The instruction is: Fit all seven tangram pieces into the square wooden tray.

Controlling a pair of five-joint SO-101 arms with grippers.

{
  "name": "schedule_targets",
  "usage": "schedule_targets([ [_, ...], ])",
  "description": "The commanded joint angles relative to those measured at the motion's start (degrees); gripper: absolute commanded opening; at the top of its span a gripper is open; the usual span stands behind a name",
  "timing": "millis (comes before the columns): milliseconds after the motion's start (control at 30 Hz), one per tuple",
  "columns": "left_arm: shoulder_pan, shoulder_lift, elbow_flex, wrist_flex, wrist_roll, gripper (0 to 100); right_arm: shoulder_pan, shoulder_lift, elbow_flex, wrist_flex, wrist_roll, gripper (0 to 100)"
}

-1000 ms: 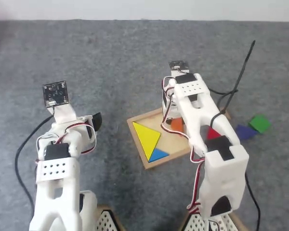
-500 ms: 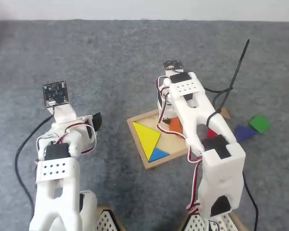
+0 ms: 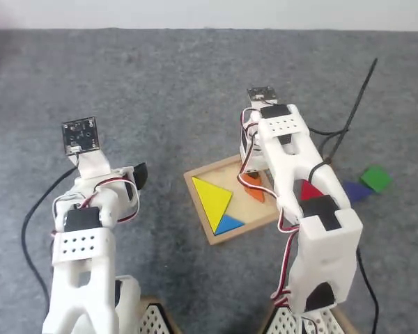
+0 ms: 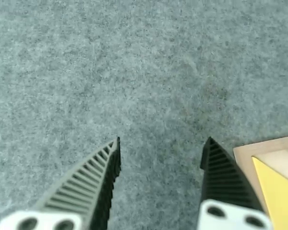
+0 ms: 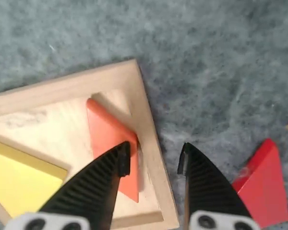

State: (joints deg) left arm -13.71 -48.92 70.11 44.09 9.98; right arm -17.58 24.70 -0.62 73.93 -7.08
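The square wooden tray (image 3: pixel 244 232) lies between the two arms. In it are a yellow triangle (image 3: pixel 214 195), a small blue triangle (image 3: pixel 228 224) and an orange piece (image 3: pixel 255 189) by its right rim. My right gripper (image 5: pixel 153 155) is open and straddles the tray's rim (image 5: pixel 149 129), one finger over the orange piece (image 5: pixel 110 139). A red triangle (image 5: pixel 259 177) lies on the carpet just outside. My left gripper (image 4: pixel 161 146) stands open over bare carpet beside the tray's corner (image 4: pixel 259 151).
On the grey carpet right of the tray lie a purple piece (image 3: pixel 357 190) and a green square (image 3: pixel 376 178). A black cable (image 3: pixel 352 104) runs behind the right arm. Open carpet stretches to the left and far side.
The right arm swung slightly left, then back right, and the orange piece now sits a little nearer the tray's front. The left arm has not moved.
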Motion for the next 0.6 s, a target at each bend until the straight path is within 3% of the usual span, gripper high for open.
schedule_targets([
  [0, 0.1, -0.8, -0.6, -1.0, -0.4, 27, 0.7, 0.1, -0.1, -2.5, 0.8, 17.3],
  [267, 0.1, -0.8, -0.6, -1.0, -0.4, 27, 4.1, 0.4, 0.1, -2.9, -4.1, 17.3],
  [567, 0.1, -0.8, -0.6, -1.0, -0.4, 27, 4.5, 0.1, 1.2, -3.9, -4.8, 17.2],
])
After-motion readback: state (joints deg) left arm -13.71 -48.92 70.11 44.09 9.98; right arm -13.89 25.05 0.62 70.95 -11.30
